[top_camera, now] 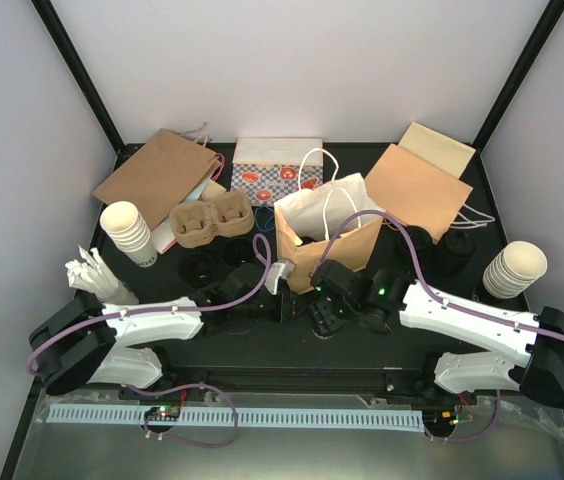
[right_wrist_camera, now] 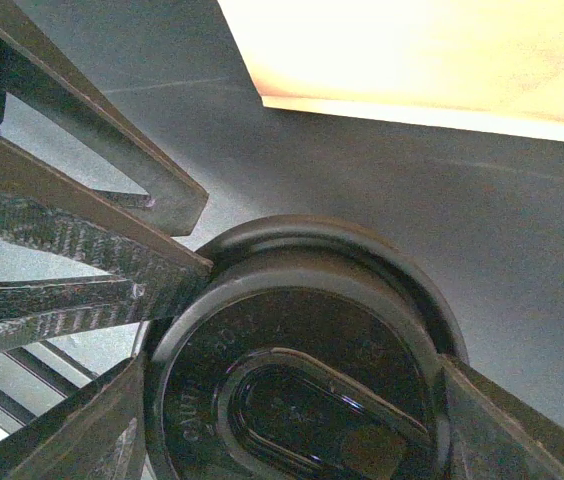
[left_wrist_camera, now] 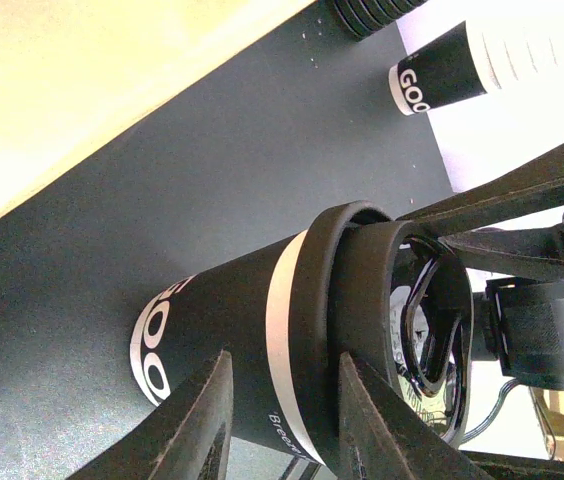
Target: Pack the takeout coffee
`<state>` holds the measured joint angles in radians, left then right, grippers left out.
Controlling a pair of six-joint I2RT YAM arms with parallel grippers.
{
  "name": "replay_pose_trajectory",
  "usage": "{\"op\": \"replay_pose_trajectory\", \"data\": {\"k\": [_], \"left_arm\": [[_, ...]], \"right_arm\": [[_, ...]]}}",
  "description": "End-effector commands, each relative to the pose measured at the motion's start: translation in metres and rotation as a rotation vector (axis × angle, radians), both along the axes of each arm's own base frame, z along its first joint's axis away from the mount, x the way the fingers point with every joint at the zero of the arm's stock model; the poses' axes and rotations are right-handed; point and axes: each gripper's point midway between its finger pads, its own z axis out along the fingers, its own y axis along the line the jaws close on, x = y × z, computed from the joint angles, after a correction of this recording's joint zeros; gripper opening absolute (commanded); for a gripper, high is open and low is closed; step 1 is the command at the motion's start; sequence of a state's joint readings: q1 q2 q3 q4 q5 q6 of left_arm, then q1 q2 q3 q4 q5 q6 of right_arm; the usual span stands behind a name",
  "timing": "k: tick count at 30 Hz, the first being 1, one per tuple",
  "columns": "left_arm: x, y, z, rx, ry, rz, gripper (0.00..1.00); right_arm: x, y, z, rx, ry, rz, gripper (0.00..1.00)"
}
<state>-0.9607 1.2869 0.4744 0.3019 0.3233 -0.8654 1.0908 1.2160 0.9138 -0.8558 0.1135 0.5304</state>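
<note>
At the far left, a stack of lidless cream paper cups (top_camera: 127, 232) stands on the black table (top_camera: 212, 345), and a brown pulp cup carrier (top_camera: 210, 220) lies near it. The left gripper (left_wrist_camera: 285, 358) reaches to the middle of the table. Its two fingers are a little apart, with the rim of a lid between them, but I cannot tell if they really press on it. The lid belongs to a short black paper cup with a black plastic lid (left_wrist_camera: 237, 310), which is upright just in front of the open brown paper bag (top_camera: 347, 250). The right gripper (right_wrist_camera: 294, 365) is clamped on this cup, with one finger at each side of the lid. Further right stand stacks of black lids, and at the far right a second cream cup stack (top_camera: 517, 268).
</note>
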Motion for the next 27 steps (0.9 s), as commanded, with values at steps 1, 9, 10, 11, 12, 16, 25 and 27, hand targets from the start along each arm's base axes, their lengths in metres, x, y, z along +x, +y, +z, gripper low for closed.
{"op": "replay_pose_trajectory", "data": {"k": [1, 9, 10, 11, 12, 16, 25, 27], "left_arm": [[0.004, -0.007, -0.001, 0.02, 0.015, 0.003, 0.3], [0.006, 0.005, -0.02, 0.105, 0.054, 0.047, 0.29], [0.006, 0.007, -0.022, 0.114, 0.06, 0.052, 0.29], [0.005, 0.008, -0.025, 0.123, 0.066, 0.055, 0.29], [0.005, 0.01, -0.028, 0.133, 0.074, 0.058, 0.29], [0.001, 0.012, -0.037, 0.151, 0.103, 0.058, 0.28], [-0.007, 0.016, -0.056, 0.174, 0.159, 0.053, 0.28], [-0.007, 0.015, -0.052, 0.162, 0.153, 0.051, 0.28]], "right_arm": [[-0.041, -0.017, -0.043, -0.111, 0.202, 0.058, 0.67], [-0.042, -0.018, -0.048, -0.121, 0.213, 0.052, 0.67], [-0.042, -0.019, -0.049, -0.123, 0.215, 0.053, 0.68], [-0.043, -0.018, -0.05, -0.124, 0.218, 0.053, 0.68], [-0.043, -0.018, -0.05, -0.123, 0.22, 0.053, 0.68], [-0.044, -0.019, -0.052, -0.13, 0.226, 0.053, 0.68], [-0.045, -0.023, -0.059, -0.166, 0.242, 0.041, 0.68], [-0.045, -0.023, -0.058, -0.163, 0.239, 0.04, 0.68]]}}
